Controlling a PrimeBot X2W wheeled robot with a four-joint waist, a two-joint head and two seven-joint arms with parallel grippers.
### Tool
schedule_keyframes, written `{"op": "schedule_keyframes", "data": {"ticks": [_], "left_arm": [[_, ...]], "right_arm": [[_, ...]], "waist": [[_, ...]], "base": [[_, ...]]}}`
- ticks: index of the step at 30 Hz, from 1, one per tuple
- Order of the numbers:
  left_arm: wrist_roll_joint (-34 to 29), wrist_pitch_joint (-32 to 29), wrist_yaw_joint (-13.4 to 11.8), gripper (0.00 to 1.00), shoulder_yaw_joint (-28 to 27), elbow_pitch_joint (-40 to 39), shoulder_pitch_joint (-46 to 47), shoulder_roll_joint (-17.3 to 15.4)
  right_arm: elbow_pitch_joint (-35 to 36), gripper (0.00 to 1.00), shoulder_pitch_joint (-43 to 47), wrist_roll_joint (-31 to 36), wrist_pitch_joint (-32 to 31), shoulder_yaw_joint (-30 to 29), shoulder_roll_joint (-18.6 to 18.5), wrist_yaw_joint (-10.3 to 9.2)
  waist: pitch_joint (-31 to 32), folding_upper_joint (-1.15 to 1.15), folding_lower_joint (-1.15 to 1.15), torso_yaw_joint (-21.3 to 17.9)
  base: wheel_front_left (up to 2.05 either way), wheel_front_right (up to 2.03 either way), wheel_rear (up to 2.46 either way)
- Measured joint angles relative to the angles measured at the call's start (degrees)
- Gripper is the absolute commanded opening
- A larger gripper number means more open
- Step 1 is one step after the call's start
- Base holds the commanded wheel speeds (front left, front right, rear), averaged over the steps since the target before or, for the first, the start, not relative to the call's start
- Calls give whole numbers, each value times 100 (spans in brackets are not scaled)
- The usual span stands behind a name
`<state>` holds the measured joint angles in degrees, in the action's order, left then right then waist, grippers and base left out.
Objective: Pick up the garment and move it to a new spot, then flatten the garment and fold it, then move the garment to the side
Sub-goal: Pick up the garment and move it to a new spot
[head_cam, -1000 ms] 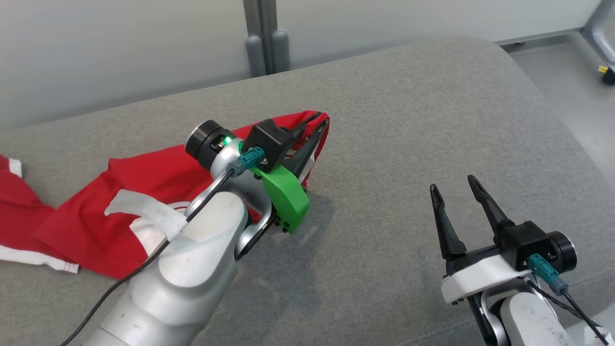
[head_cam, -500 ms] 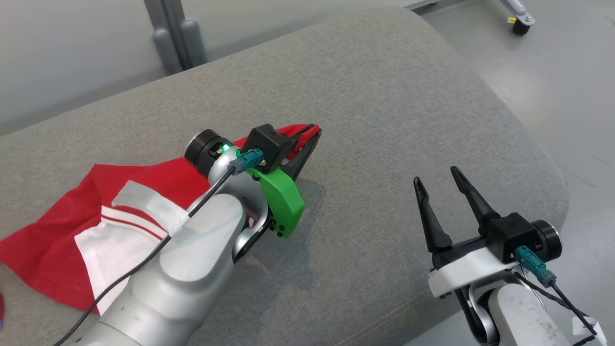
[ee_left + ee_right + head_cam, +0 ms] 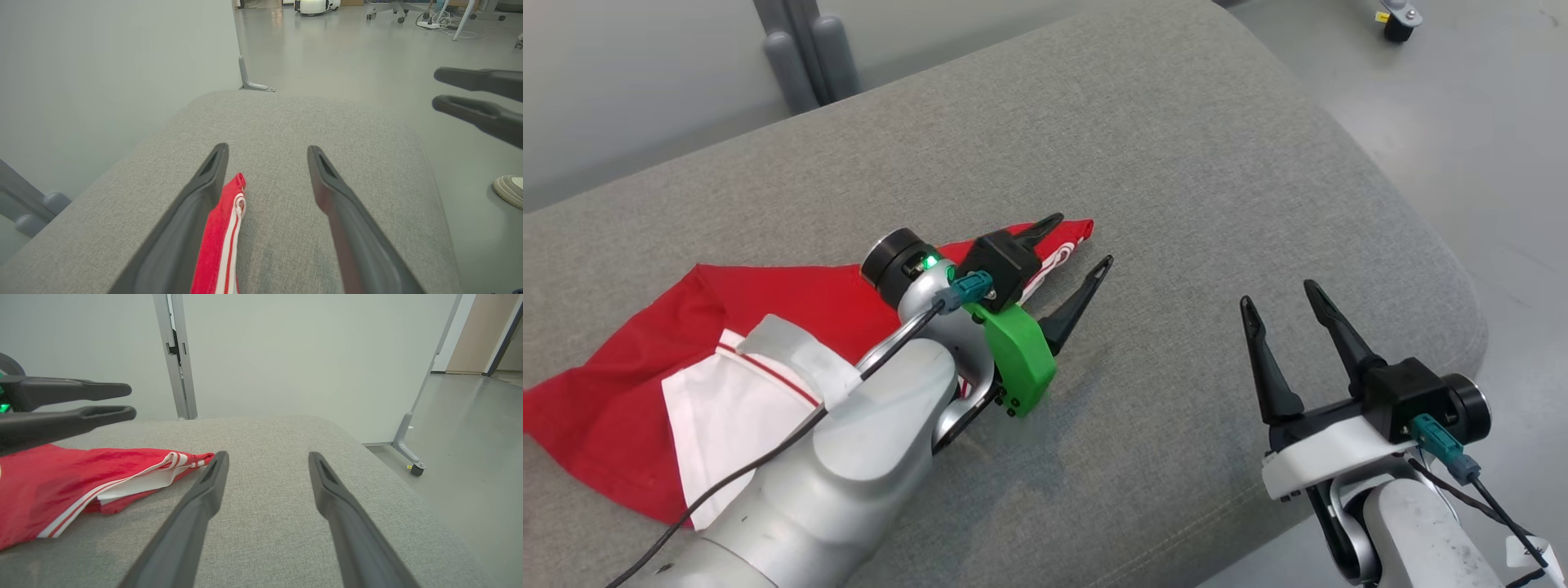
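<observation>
While lying over the left part of the grey cushion (image 3: 1176, 163), garment (image 3: 784, 298): red jersey cloth with white stripes and a white panel, rumpled and doubled over itself, not yet flat.
Striped corner (image 3: 226, 216): stretched toward mid-cushion, resting on the cushion below the left jaws.
Left gripper (image 3: 1082, 240): well above the cloth, jaws spread wide, clamping nothing.
Risk at corner: possible snag of hem on a finger during any lowering, dragging the corner back and bunching it.
Bare grey cushion: clear across middle and right, with a rounded right edge dropping to the floor (image 3: 1462, 122).
Risk at edge: possible slide of cloth off the rounded side if spread too far right.
Right gripper (image 3: 1278, 294): well apart from the garment, above the cushion's right part, jaws wide, empty.
Risk for flattening: uneven pull and fresh creases from a one-sided tug with folds trapped beneath.
</observation>
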<state>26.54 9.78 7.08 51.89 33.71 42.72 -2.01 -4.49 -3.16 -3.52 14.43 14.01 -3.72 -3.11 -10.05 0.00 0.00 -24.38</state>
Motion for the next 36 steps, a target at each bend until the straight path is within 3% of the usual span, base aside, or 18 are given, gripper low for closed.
{"op": "schedule_keyframes", "data": {"ticks": [6, 15, 22, 27, 36], "left_arm": [[-2, 196, -165, 100, 8, 29, 161, 1], [-129, 369, -505, 100, -194, 294, 79, -11], [-162, 445, -738, 100, -397, 230, -410, -279], [-90, 465, -994, 100, -695, 29, -870, -391], [-2, 464, -1263, 100, -1329, -883, -1511, -282]], "right_arm": [[-45, 100, -34, 73, 0, -9, -202, 27], [-129, 100, -308, 146, 0, 241, -275, 286], [-381, 100, -487, 190, 0, 638, -280, 645], [-723, 100, -695, 274, 1, 1063, -263, 869], [-1553, 100, -1102, 520, 1, 1858, -249, 994]], "waist": [[27, 0, 0, 284], [101, 0, 0, 837], [191, 0, 0, 1381], [247, 0, 0, 1782], [282, 0, 0, 2518]], "base": [[0, 0, 0], [0, 0, 0], [0, 0, 0], [0, 0, 0], [0, 0, 0]]}}
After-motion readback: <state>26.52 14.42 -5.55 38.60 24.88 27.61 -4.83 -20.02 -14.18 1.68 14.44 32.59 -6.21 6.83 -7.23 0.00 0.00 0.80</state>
